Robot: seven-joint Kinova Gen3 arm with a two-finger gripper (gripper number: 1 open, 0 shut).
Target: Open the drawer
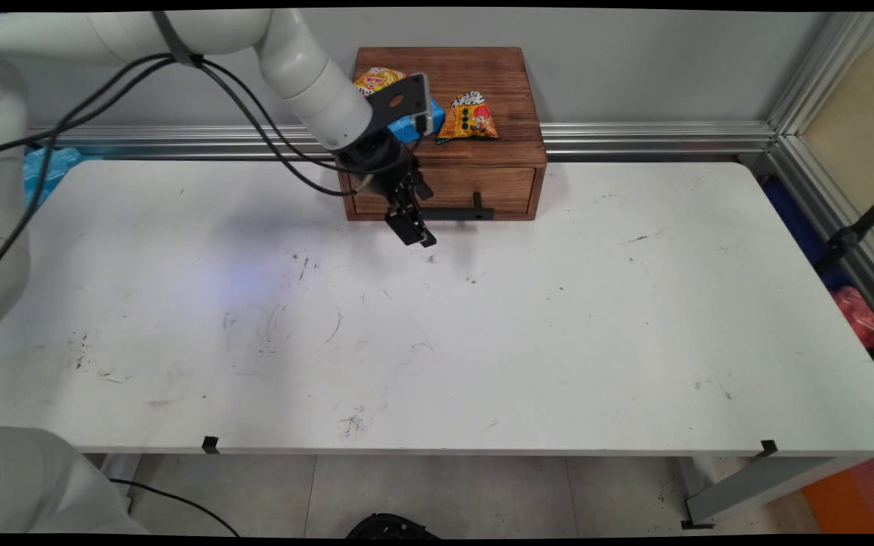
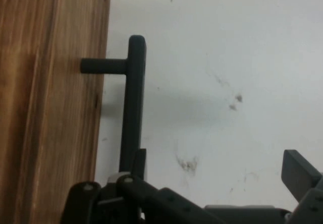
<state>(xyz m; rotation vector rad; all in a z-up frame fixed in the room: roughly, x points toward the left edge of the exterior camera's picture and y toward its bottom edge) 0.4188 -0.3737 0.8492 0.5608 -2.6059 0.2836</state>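
Drawer handle (image 2: 133,103): black bar on front of wooden drawer box (image 1: 448,129), box at table's (image 1: 482,341) far edge by wall.
Gripper (image 1: 413,227): fingers spread apart, holding nothing, one finger (image 2: 139,164) at handle's near end, other (image 2: 299,172) over table.
Box top: two orange snack packets (image 1: 469,116), blue item (image 1: 416,125).

Dark brown streaked wooden drawer box (image 1: 444,163) with matte black bar handle (image 2: 132,108). Two yellow-orange printed snack packets (image 1: 468,116), red and black marks; blue packet (image 1: 416,125) between. Scuffed white table (image 1: 482,326), grey smudges.
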